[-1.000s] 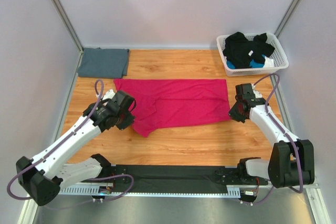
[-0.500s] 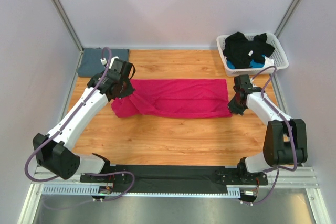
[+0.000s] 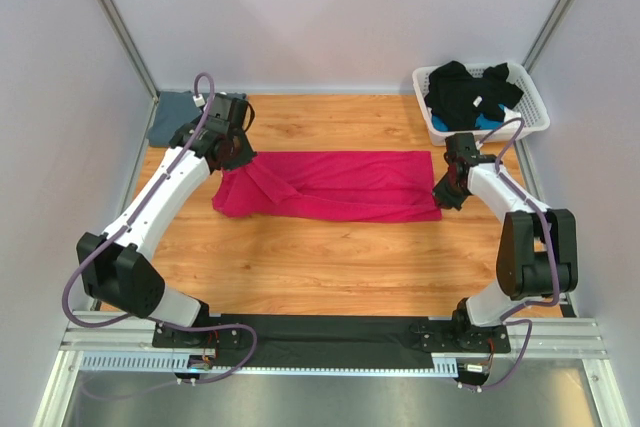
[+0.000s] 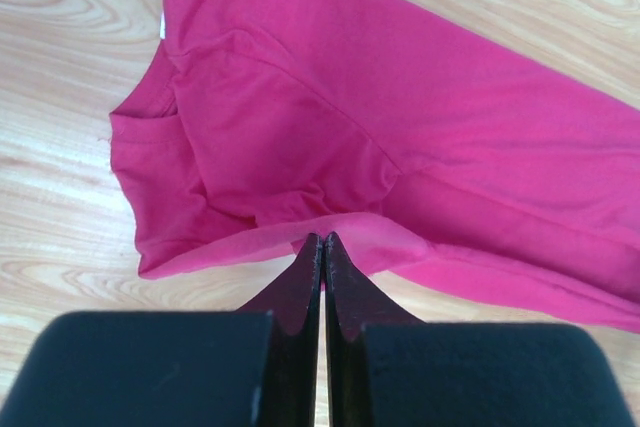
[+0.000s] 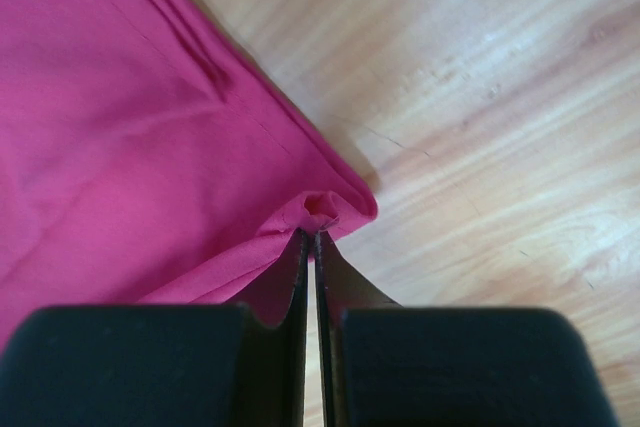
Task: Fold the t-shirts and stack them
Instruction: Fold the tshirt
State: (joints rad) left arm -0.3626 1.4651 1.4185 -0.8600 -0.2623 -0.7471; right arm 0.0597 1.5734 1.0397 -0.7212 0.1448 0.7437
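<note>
The magenta-pink t-shirt (image 3: 335, 187) lies on the wooden table as a long band, folded lengthwise. My left gripper (image 3: 228, 155) is shut on the shirt's edge at its left end; the left wrist view shows the fingertips (image 4: 322, 243) pinching the pink hem (image 4: 300, 232). My right gripper (image 3: 447, 194) is shut on the shirt's right corner; the right wrist view shows the tips (image 5: 310, 237) clamping a bunched corner (image 5: 322, 207). The slate blue-grey shirt (image 3: 172, 115) lies folded flat at the back left, partly hidden by my left arm.
A white lattice basket (image 3: 530, 119) with black and blue clothes stands at the back right. Grey walls enclose the table on three sides. A black rail runs along the near edge.
Both grippers carried the shirt's near edge away from me part of the way towards the far edge, folding it into a narrower band. The left arm moved towards the back.
</note>
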